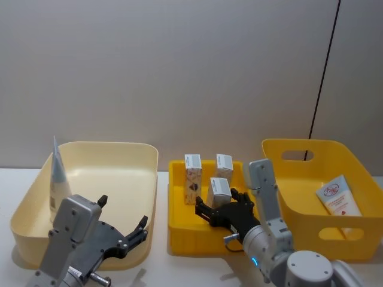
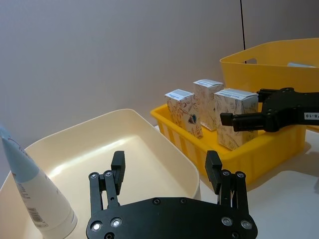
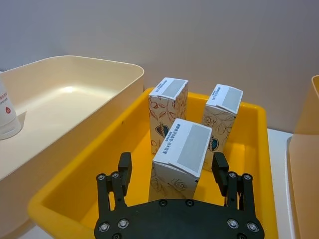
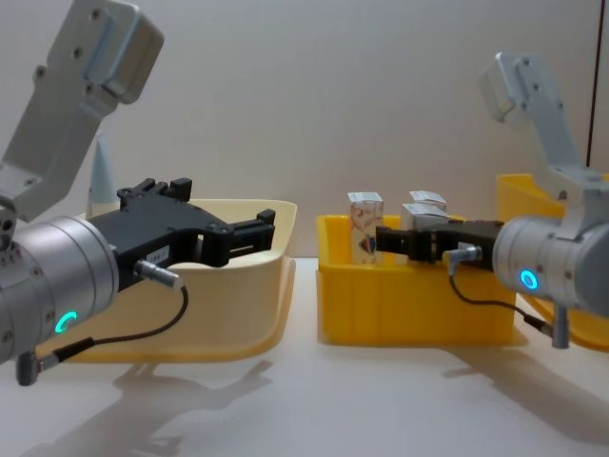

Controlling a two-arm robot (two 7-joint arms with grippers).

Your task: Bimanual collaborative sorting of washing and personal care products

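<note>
Three small white cartons stand in the middle yellow bin: one at the back left, one at the back right, one nearer me. My right gripper is open, its fingers on either side of the near carton without touching it. A pale blue-and-white tube stands upright at the left end of the cream bin. My left gripper hangs open and empty over that bin's near right corner. Another tube lies in the large yellow bin.
The three bins sit side by side on a white table, the cream one on the left, the large yellow one on the right. A plain grey wall stands close behind them. Narrow strips of bare table separate the bins.
</note>
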